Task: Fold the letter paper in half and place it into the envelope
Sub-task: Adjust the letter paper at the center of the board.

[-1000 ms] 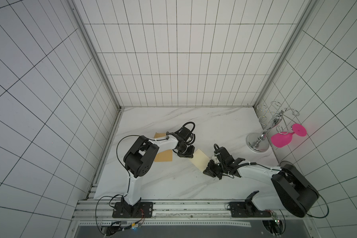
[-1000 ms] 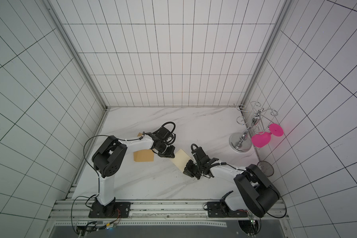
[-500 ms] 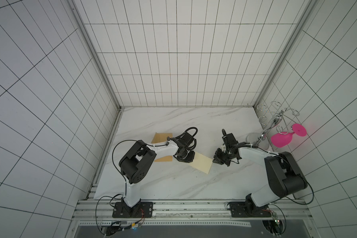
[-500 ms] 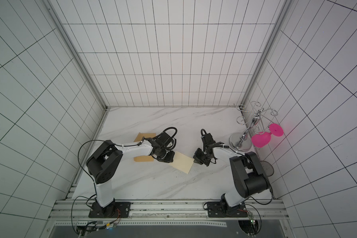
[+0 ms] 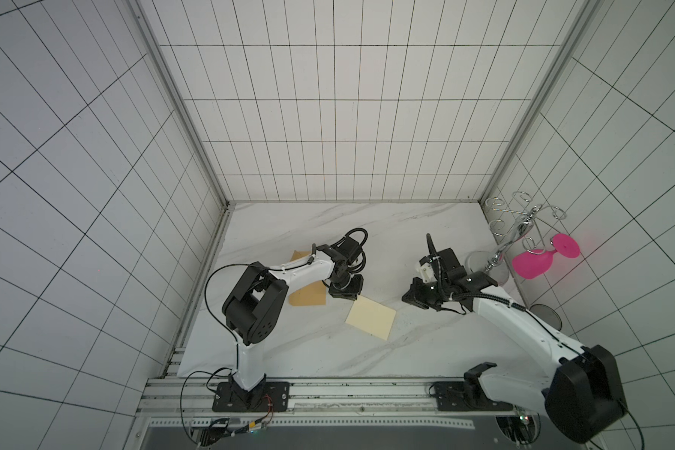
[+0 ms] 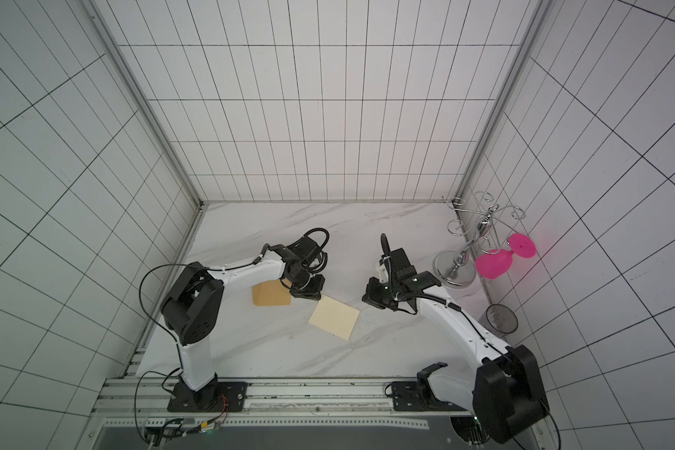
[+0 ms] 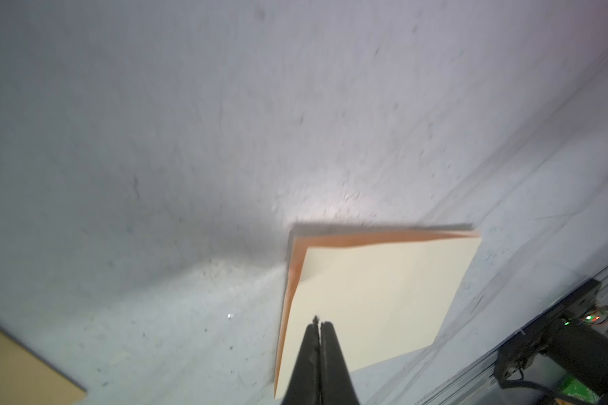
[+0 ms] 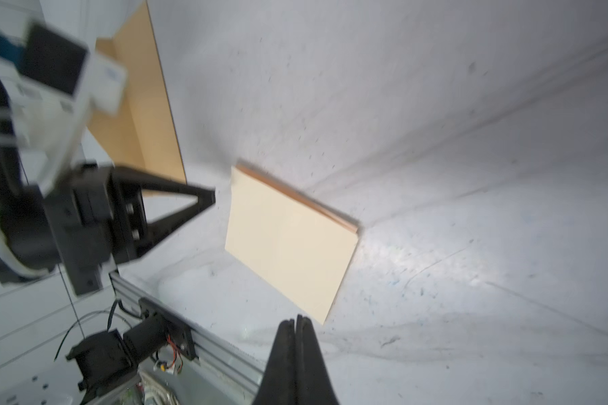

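Paper (image 5: 371, 321) lies folded flat between the two grippers: cream outside, an orange inner edge peeking out. Left gripper (image 7: 318, 324) is pinched empty just beside its corner, and right gripper (image 8: 295, 321) is pinched empty nearby. It looks light, floppy and slippery, so best nip the creased edge. Envelope (image 5: 308, 300) waits to the left of the left gripper.

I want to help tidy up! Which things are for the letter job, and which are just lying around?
For the job:
- letter paper, already folded
- envelope

Just lying about:
- metal glass rack
- pink glass hanging on it
- dark cup by the wall
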